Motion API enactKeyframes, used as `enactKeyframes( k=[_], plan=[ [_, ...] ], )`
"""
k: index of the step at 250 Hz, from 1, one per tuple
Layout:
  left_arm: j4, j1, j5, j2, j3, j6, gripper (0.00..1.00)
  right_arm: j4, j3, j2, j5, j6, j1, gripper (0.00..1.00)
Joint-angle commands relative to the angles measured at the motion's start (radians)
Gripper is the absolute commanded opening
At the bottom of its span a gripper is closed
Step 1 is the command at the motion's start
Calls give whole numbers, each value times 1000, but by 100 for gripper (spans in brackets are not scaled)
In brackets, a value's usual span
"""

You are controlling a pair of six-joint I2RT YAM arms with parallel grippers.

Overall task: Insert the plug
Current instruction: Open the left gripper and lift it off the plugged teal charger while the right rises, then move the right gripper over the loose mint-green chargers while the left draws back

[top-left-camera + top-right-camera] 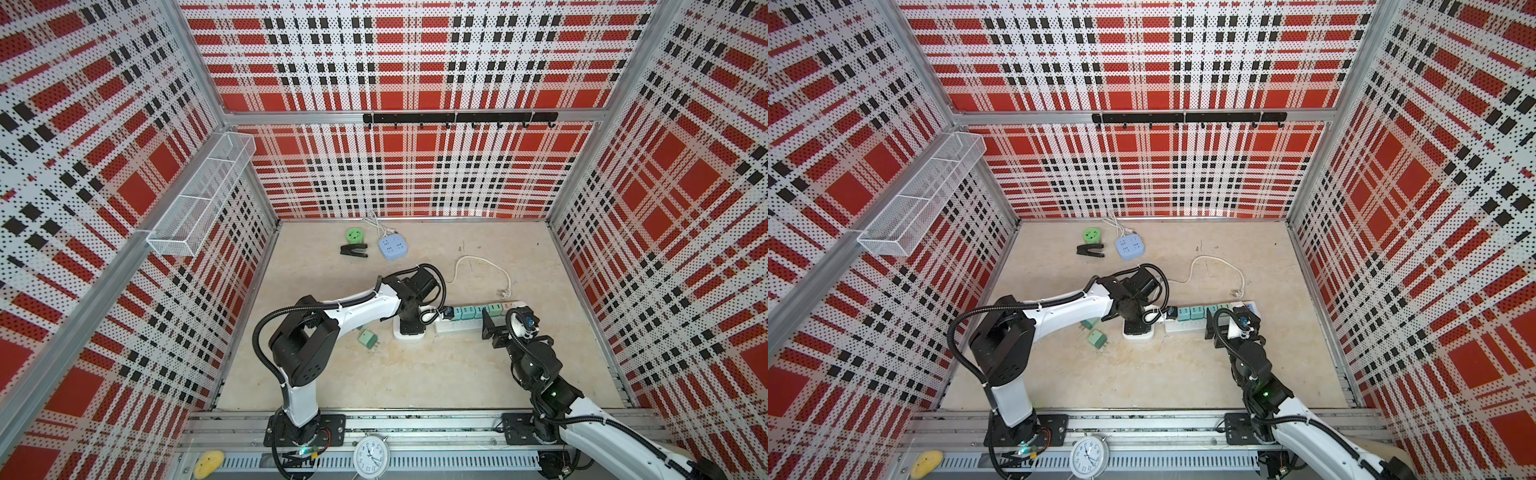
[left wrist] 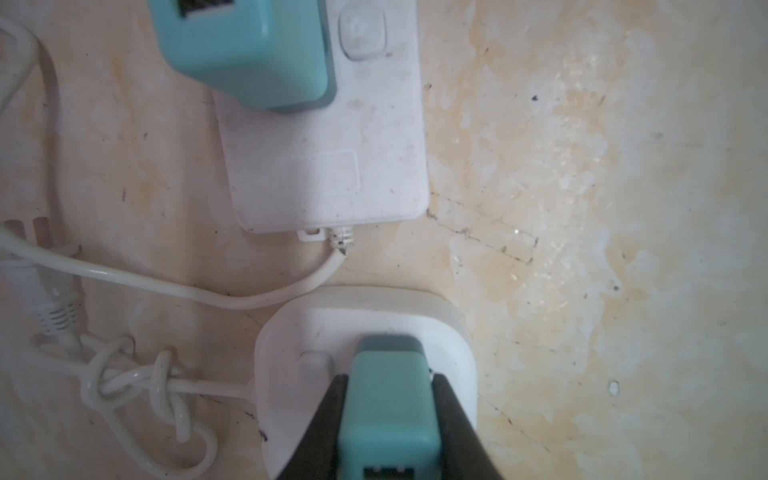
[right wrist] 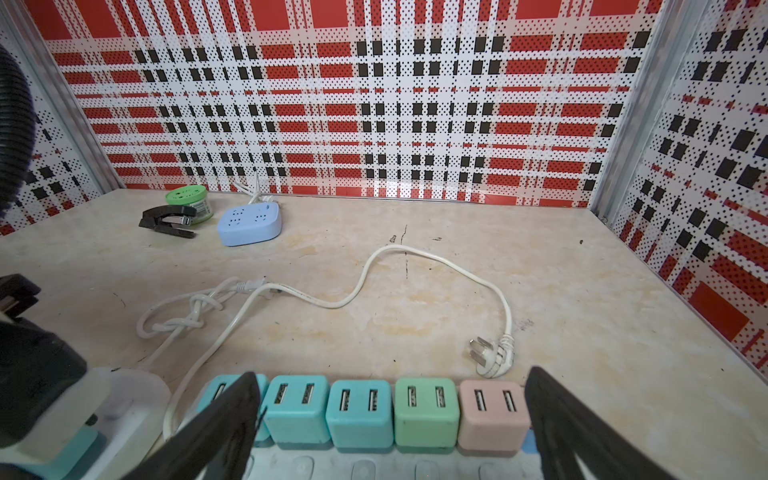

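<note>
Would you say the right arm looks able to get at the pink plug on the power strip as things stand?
Probably yes: the right gripper hangs open at the power strip, and the pink plug sits just inside one jaw, with nothing between.

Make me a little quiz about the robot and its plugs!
1. True or false: the right gripper is shut.
2. What does the left gripper hold? A the stapler, B a teal plug, C the clock.
3. Fill in: in the long power strip, the end charger that is neither teal nor green is ____.
Key: 1 false, it stands open; 2 B; 3 pink.
</note>
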Motion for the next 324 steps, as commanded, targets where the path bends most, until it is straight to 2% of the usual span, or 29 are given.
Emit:
enactKeyframes(
  k=[1, 12, 36, 40, 44, 46, 83, 103, 117, 134, 149, 166, 188, 200, 212, 226, 238, 257, 276, 296, 324],
  plan=[
    [23, -18, 38, 34, -28, -9, 0, 37, 12, -16, 17, 13, -4, 100],
    [22, -18, 38, 32, -23, -15, 0, 37, 11, -18, 20, 15, -4, 100],
    [38, -17, 17, 14, -24, -36, 51, 37, 9, -18, 40, 23, -5, 100],
    [46, -17, 10, 7, -26, -41, 68, 39, 9, -18, 45, 25, -5, 100],
    [50, -16, 5, -1, -29, -43, 96, 41, 8, -18, 51, 27, -6, 100],
    [54, -15, 4, -6, -30, -43, 100, 41, 8, -17, 53, 28, -6, 100],
    [88, 3, 13, -146, -41, -78, 99, 60, 6, -13, 145, 56, -5, 100],
    [143, 1, -10, -267, -49, -178, 99, 24, 32, -9, 101, 53, -6, 100],
    [207, -5, -90, -358, -50, -324, 99, -67, 74, -15, 65, 64, -5, 100],
    [257, 14, -168, -462, -44, -568, 99, -190, 145, -21, 27, 112, -6, 100],
    [308, 58, -121, -564, -78, -759, 99, -297, 221, -22, -1, 205, -5, 100],
    [414, 108, -75, -680, -183, -968, 99, -390, 296, -14, 7, 355, -5, 100],
    [528, 166, -51, -810, -342, -1152, 99, -557, 384, -6, 45, 580, -6, 100],
    [584, 193, -59, -873, -431, -1209, 99, -575, 402, -3, 9, 614, -6, 100],
    [607, 208, -125, -929, -506, -1263, 99, -562, 406, 0, -46, 618, -6, 100],
    [602, 218, -272, -981, -571, -1323, 99, -580, 420, 7, -108, 618, -5, 100],
    [567, 230, -407, -1015, -606, -1359, 99, -580, 431, 13, -170, 561, -5, 100],
    [499, 256, -571, -1055, -638, -1386, 99, -543, 412, 22, -175, 538, -6, 100],
    [456, 304, -599, -1097, -660, -1386, 99, -471, 373, 29, -265, 479, -5, 100],
    [425, 364, -567, -1157, -687, -1417, 99, -432, 367, 65, -354, 529, 4, 100],
    [476, 405, -602, -1250, -779, -1468, 99, -450, 439, 192, -283, 579, 103, 100]
  ],
)
